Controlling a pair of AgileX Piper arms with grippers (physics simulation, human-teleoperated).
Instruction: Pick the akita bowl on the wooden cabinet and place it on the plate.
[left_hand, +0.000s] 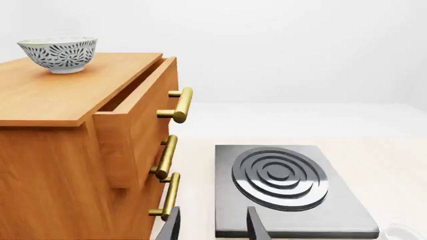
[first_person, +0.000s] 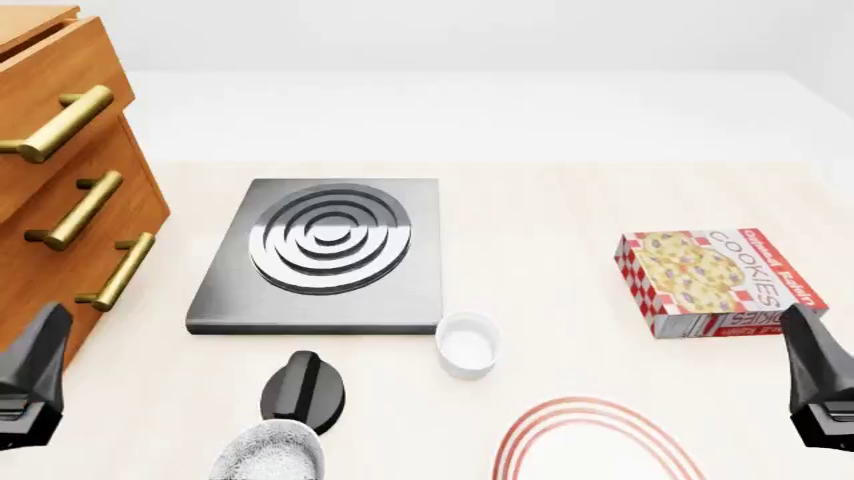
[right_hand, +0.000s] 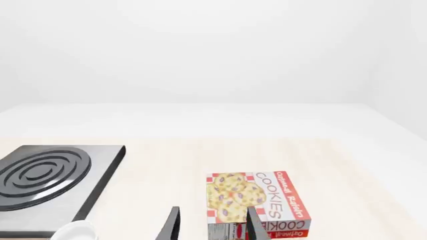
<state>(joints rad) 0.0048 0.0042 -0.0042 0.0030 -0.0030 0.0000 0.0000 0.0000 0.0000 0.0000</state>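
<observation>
The akita bowl (left_hand: 58, 54), white with a dense dark pattern, stands upright on the far part of the wooden cabinet's top (left_hand: 47, 95). The front view shows only the cabinet's drawer fronts (first_person: 60, 200), and its top drawer is pulled out a little. The plate (first_person: 594, 445), white with red rings, lies at the table's near edge, right of centre and partly cut off. My left gripper (left_hand: 212, 210) is open and empty, low beside the cabinet and well short of the bowl. My right gripper (right_hand: 212, 209) is open and empty near the cookie box.
A grey stove plate (first_person: 320, 250) with rings lies in the middle. A small white ramekin (first_person: 467, 343) sits in front of it. A second speckled bowl (first_person: 271, 455) and a black rounded object (first_person: 304, 390) are at the near edge. A cookie box (first_person: 714, 280) lies at the right.
</observation>
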